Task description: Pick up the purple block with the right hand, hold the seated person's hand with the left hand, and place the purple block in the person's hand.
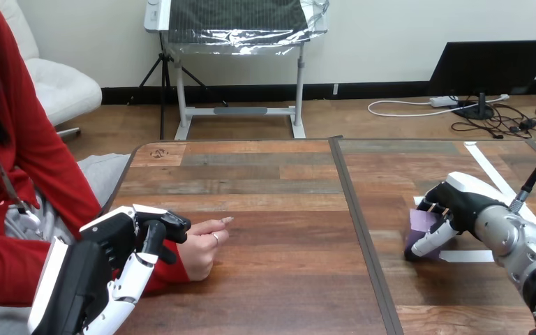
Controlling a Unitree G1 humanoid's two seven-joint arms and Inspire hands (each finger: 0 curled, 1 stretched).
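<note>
Right hand [441, 218]: seen at about 4 o'clock on the wooden plank table [272, 181], black with white shells, at the end of a silver forearm entering from the lower right. Its fingers [434, 241] are about half open around the small purple block [421, 230], 1 white finger lying across the block's near face. The block sits low against the tabletop, at 9 o'clock of the palm; whether it rests on the wood or is just clear of it cannot be told. 2 strips of white tape adjoin it: a short strip [469, 256] just beside the block at its 4 o'clock, and a long slanting strip [490, 169] at 1 o'clock of the hand.

Left hand [127, 241]: at about 8 o'clock on the table, well apart from the block. Its black fingers [159, 239] are bent down over the person's wrist [183, 246], with the white thumb below, beside the red sleeve [171, 273]. The person's hand [206, 246] lies loosely closed on the wood at 3 o'clock of the left hand.

A dark seam [357, 216] divides the table between the 2 hands.
</note>
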